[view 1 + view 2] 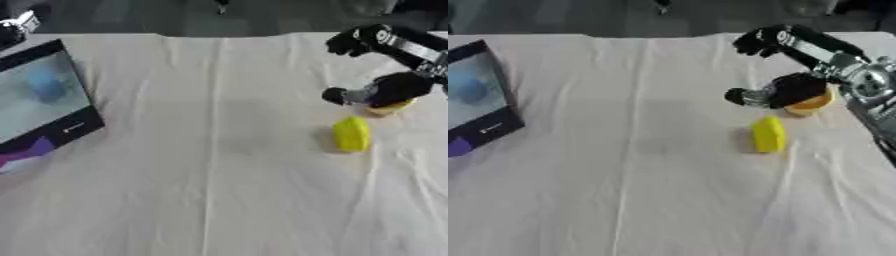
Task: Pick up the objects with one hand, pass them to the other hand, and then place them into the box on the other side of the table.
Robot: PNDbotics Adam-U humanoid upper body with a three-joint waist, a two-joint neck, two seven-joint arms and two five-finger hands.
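Note:
A yellow object lies on the white cloth right of the middle. Just behind it to the right sits an orange rounded object, mostly covered by my right hand. The hand's fingers are spread above it, and a thumb points left. My right arm comes in from the upper right. The box, dark-rimmed, lies at the table's left edge with something blue in it. Part of my left hand shows.
A purple patch shows at the box's near rim. A black and silver piece of my left hand sits at the far left corner. The white cloth covers the table, with its far edge along the top.

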